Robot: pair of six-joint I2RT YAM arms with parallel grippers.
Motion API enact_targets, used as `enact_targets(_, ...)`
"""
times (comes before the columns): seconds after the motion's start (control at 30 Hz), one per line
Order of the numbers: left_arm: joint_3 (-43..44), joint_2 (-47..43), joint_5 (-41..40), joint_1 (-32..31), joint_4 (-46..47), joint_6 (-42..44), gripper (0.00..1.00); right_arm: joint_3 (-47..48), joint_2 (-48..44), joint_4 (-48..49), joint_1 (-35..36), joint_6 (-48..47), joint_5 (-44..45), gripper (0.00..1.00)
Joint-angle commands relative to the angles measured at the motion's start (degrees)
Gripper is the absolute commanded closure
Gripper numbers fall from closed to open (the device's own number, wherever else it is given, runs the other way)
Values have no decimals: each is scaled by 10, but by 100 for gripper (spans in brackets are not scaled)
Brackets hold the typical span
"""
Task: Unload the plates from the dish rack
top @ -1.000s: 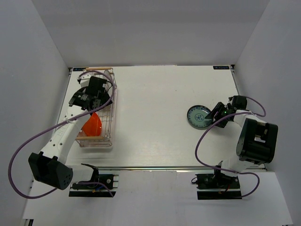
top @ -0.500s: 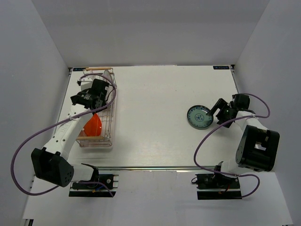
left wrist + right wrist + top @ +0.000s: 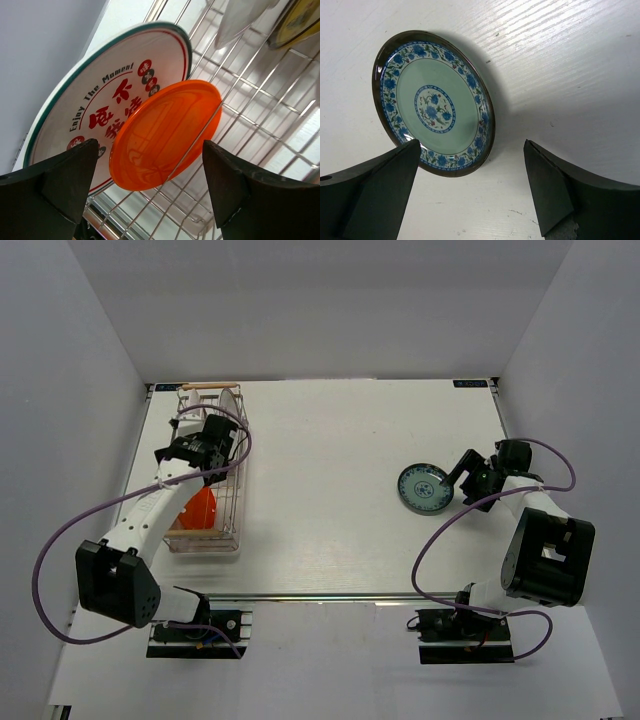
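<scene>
The dish rack (image 3: 238,512) stands at the table's left. In it the orange-red plate (image 3: 200,508) leans on edge, also shown in the left wrist view (image 3: 165,135), against the white plate with teal-red rings (image 3: 95,95). A white plate (image 3: 240,20) and the yellow-brown plate (image 3: 300,22) stand further along the rack grid (image 3: 260,105). My left gripper (image 3: 207,443) hovers open over the rack, jaws either side of the orange plate (image 3: 150,150), not touching it. The small blue patterned plate (image 3: 422,487) lies flat on the table (image 3: 434,102). My right gripper (image 3: 468,472) is open and empty just right of it (image 3: 471,145).
The rack's wooden handle (image 3: 212,386) lies at its far end near the back wall. White walls close in the table on the left, back and right. The left arm's cable (image 3: 60,540) loops out left of the rack.
My right gripper has opened wider by the blue plate's right edge. My left gripper has shifted slightly toward the front above the rack.
</scene>
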Motion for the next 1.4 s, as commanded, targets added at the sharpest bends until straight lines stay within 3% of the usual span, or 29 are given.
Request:
enact_targets(0.0,-17,-3,-23,6,-4,-15,6,17,-11,-1,-1,-8,5,11)
enact_targets(0.4,-41,-8,23,44,43,-2,14,18,-8,-3,-1,-7,5,11)
enact_targets(0.5,-41,-10,38,57,50,0,24,18,-7,-3,-2,-7,7,11)
enact_targets(0.8,-48,-17,44,62,43,1,40,18,-12,-6,-1,-7,7,11)
enact_targets(0.93,-46,-24,61,62,43,5,55,21,-12,-10,-2,-8,7,11)
enact_targets(1.03,-49,-32,73,62,47,10,57,21,-12,-11,0,-7,8,11)
enact_targets(1.23,-51,-39,86,62,40,8,73,21,-12,-15,0,-4,10,11)
enact_targets(1.27,-49,-39,86,62,36,7,83,22,-12,-16,-1,-4,9,11)
enact_targets(1.37,-34,-41,84,62,19,0,97,23,-12,-18,0,-4,9,11)
